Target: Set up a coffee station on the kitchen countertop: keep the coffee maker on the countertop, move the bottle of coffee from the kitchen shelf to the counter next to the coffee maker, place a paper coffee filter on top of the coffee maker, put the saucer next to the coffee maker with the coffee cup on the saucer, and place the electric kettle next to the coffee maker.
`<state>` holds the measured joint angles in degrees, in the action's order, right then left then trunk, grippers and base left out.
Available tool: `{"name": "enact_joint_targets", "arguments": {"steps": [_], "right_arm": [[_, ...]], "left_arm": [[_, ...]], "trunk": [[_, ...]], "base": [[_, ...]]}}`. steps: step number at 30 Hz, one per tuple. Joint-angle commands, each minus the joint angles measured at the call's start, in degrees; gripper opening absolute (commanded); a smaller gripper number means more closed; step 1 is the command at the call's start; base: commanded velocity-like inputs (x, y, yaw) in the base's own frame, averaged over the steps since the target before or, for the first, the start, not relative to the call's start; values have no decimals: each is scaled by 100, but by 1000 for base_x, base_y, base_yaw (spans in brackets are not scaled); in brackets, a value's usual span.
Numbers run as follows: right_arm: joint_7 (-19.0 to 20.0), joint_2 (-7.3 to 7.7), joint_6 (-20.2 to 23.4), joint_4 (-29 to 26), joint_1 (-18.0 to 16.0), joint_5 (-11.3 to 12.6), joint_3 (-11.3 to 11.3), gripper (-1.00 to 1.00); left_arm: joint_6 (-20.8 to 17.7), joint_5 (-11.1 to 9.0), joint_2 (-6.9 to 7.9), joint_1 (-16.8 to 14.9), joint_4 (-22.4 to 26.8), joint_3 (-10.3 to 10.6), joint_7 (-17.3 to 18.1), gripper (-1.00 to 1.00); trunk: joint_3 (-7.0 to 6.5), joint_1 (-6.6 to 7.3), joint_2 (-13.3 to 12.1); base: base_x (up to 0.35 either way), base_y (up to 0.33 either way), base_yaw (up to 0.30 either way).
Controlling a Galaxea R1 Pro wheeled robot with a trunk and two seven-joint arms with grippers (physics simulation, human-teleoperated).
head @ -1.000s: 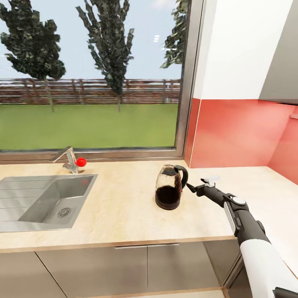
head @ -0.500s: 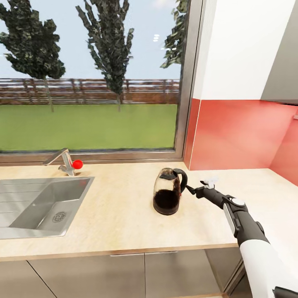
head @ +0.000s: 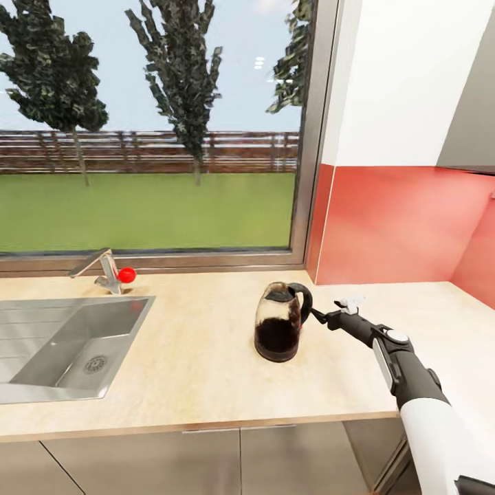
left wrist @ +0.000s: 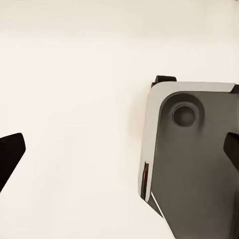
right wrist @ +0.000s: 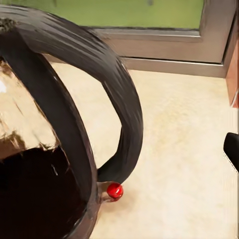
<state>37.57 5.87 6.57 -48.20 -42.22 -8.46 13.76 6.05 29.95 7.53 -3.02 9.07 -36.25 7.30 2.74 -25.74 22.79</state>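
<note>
The electric kettle (head: 278, 322), clear glass with a dark base and a black handle, stands upright on the pale countertop (head: 199, 357). My right gripper (head: 317, 315) reaches in from the right, its tip just at the handle. The right wrist view brings the handle (right wrist: 122, 94) up close, with a red button (right wrist: 114, 190) at its foot. One dark fingertip (right wrist: 232, 148) sits far out at that picture's edge, so the jaws stand wide apart, not closed on the handle. My left gripper (left wrist: 121, 152) is open with nothing in it, above a grey part of the robot (left wrist: 191, 159).
A steel sink (head: 62, 340) with a faucet (head: 103, 269) and a red knob (head: 126, 275) lies to the kettle's left. A large window (head: 151, 124) runs behind the counter, and a red backsplash (head: 392, 220) lines the wall to the right. Bare countertop surrounds the kettle.
The whole picture has shifted a little, so the camera moved. The kettle and my right gripper keep the same stance beside each other.
</note>
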Motion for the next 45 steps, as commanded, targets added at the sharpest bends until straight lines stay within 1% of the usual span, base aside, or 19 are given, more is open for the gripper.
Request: {"name": "enact_joint_targets", "arguments": {"steps": [1,17,26,39,45], "right_arm": [[41,11,30,-8,-6,-32,22,100],[40,28,29,3,-6,-33,13,100],[40,35,29,3,-6,-33,19,100],[40,37,29,3,-6,-27,20,100],[40,37,29,3,-6,-25,13,100]], "left_arm": [[19,47,1,-6,-2,-49,26,100],[19,47,3,-6,0,-49,26,100],[18,47,2,-7,-2,-58,26,100],[19,47,2,-6,-1,-58,26,100],[19,47,3,-7,-2,-58,26,100]], "trunk": [[14,-5,13],[14,-5,13],[14,-5,13],[14,-5,13],[14,-5,13]], "base": [[60,0,0],[10,0,0],[97,0,0],[10,0,0],[93,0,0]]}}
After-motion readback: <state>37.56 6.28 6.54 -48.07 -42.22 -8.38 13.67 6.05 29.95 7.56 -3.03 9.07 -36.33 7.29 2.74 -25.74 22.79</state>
